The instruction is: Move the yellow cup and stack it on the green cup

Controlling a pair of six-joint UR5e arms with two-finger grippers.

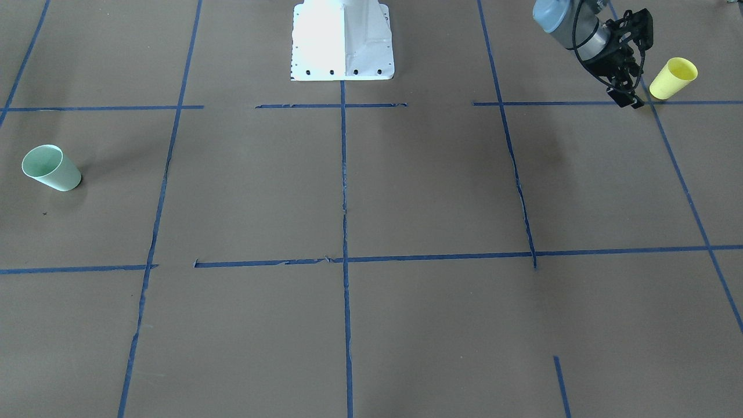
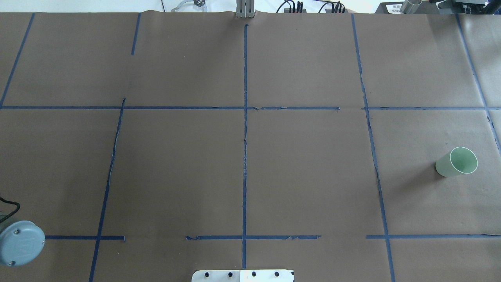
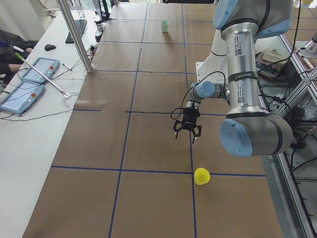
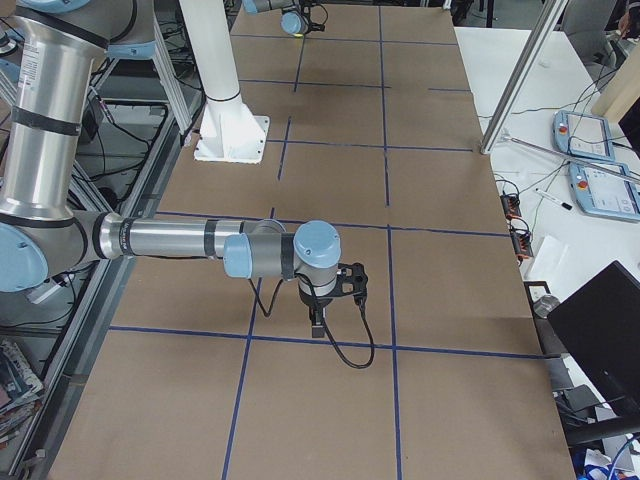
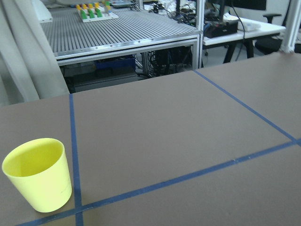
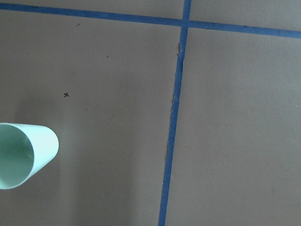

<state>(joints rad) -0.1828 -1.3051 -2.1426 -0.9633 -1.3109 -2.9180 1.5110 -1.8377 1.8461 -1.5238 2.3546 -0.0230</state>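
Observation:
The yellow cup [image 1: 673, 78] stands upright and empty on the table near the robot's left end; it also shows in the left wrist view [image 5: 40, 174] and the exterior left view [image 3: 201, 176]. My left gripper [image 1: 630, 97] hangs open and empty just beside it, above the table, not touching it. The green cup [image 1: 51, 168] stands upright at the opposite end, and shows in the overhead view [image 2: 456, 161] and the right wrist view [image 6: 21, 155]. My right gripper [image 4: 318, 322] hovers over the table near it; it is open.
The table is covered in brown paper with a grid of blue tape lines [image 1: 343, 174]. The white robot base [image 1: 342, 40] sits at the table's robot-side edge. Operator pendants [image 3: 34, 74] lie on a side desk.

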